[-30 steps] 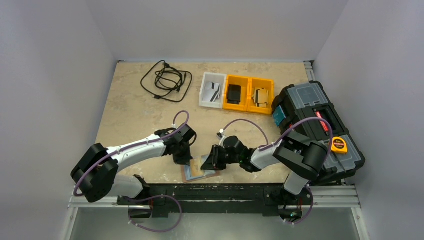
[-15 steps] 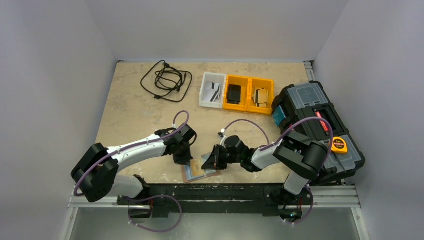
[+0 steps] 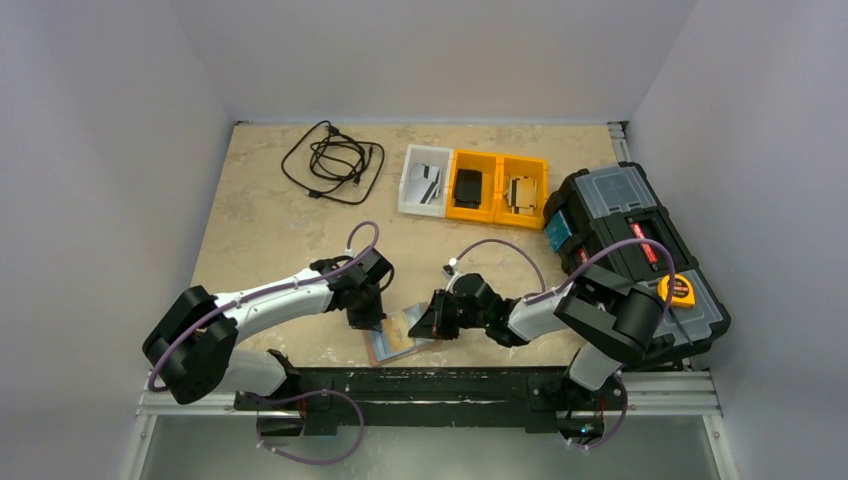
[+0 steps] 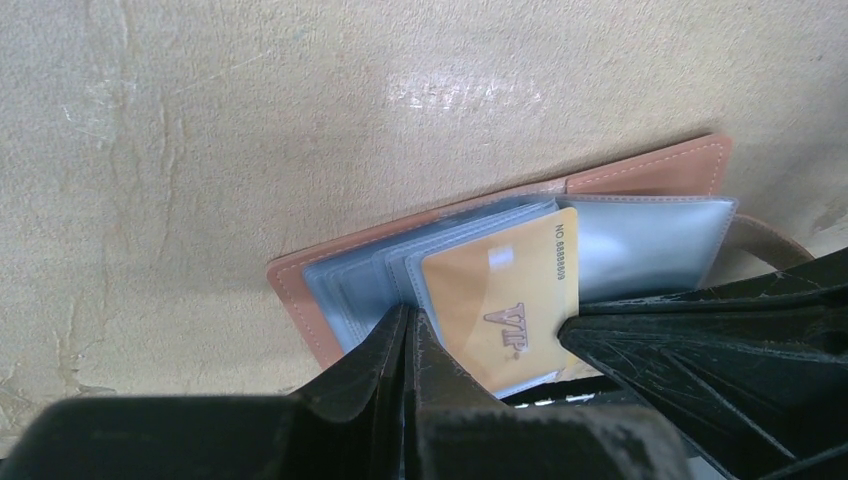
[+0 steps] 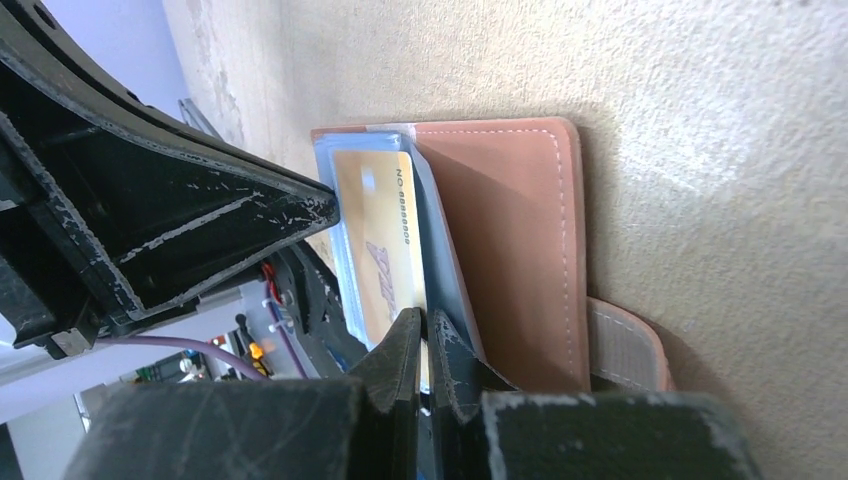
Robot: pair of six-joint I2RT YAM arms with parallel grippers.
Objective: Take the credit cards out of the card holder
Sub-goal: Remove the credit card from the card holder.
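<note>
Right gripper (image 5: 424, 325) now pinching gold card (image 5: 380, 240), printed VIP, in card holder (image 5: 510, 230)

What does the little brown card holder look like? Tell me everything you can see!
The card holder is a flat, reddish-brown, leather-looking wallet with pale stitching round its edge and a strap tab on one side. It lies open on the beige table, near the front edge. Inside are clear sleeves; one holds a gold card marked VIP. The shut left gripper touches the sleeves, and the right gripper seems to pinch their edge.
</note>
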